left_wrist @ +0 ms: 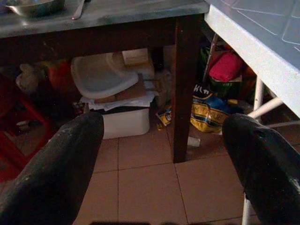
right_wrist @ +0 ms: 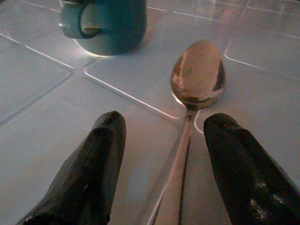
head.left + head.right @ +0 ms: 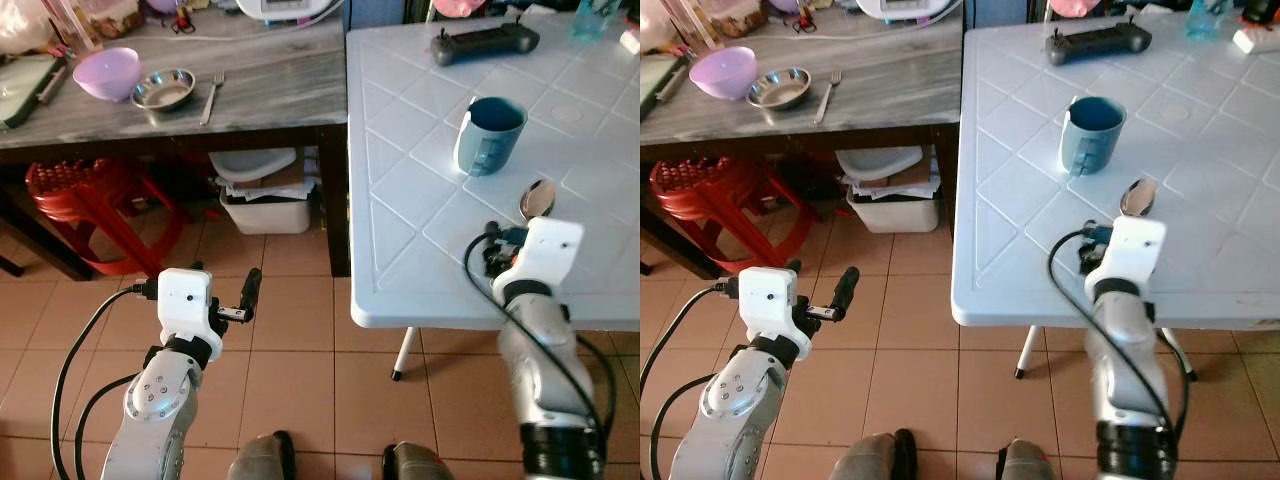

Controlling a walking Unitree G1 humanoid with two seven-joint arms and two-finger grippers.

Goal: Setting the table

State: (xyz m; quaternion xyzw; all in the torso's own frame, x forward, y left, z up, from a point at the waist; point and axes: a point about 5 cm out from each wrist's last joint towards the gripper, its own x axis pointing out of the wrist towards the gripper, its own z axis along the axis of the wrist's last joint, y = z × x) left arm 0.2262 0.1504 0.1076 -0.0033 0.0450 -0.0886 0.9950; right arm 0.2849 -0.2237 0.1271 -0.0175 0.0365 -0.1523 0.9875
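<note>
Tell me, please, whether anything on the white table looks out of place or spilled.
Nothing is spilled. The teal mug stands upright and the spoon lies flat beside it, between the open fingers of the right tool. The one odd thing for a table setting is a black handheld controller at the far edge.

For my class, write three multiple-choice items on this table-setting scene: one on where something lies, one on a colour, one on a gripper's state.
1. Where does the spoon lie?
A. On the white table, beside the mug
B. On the grey counter
C. Inside the mug

2. What colour is the plastic bowl on the grey counter?
A. Red
B. Purple
C. Green

3. How are the right gripper's fingers?
A. Shut on the spoon
B. Shut on the mug
C. Open, either side of the spoon's handle

Answers: 1 A, the spoon lies flat on the white tabletop near the teal mug; 2 B, the bowl beside the steel bowl is light purple; 3 C, the right wrist view shows a gap between each finger and the handle.
</note>
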